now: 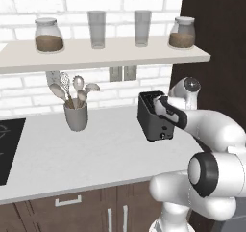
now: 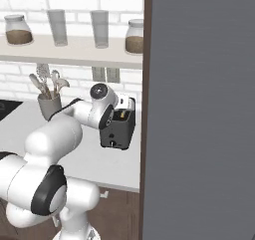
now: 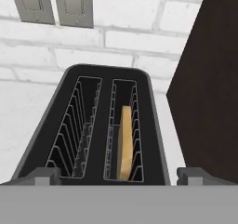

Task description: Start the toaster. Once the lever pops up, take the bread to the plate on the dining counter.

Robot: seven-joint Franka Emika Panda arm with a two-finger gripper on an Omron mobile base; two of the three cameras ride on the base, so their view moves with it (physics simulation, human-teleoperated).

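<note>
The boxy dark grey-black toaster (image 1: 153, 118) stands at the grey surface's (image 1: 72, 154) back right corner. A thin tan-golden bread slice (image 3: 125, 141) sits upright in one slot. The gripper (image 3: 118, 175) hangs spread wide above, empty.

A glossy white robot arm (image 1: 211, 130) built of rounded, bulbous segments, joined by dark grey-black bands at the joints. A round grey cap sits on its wrist joint. Two small grey fingertips (image 3: 44, 176) are blocky and square-edged.
</note>
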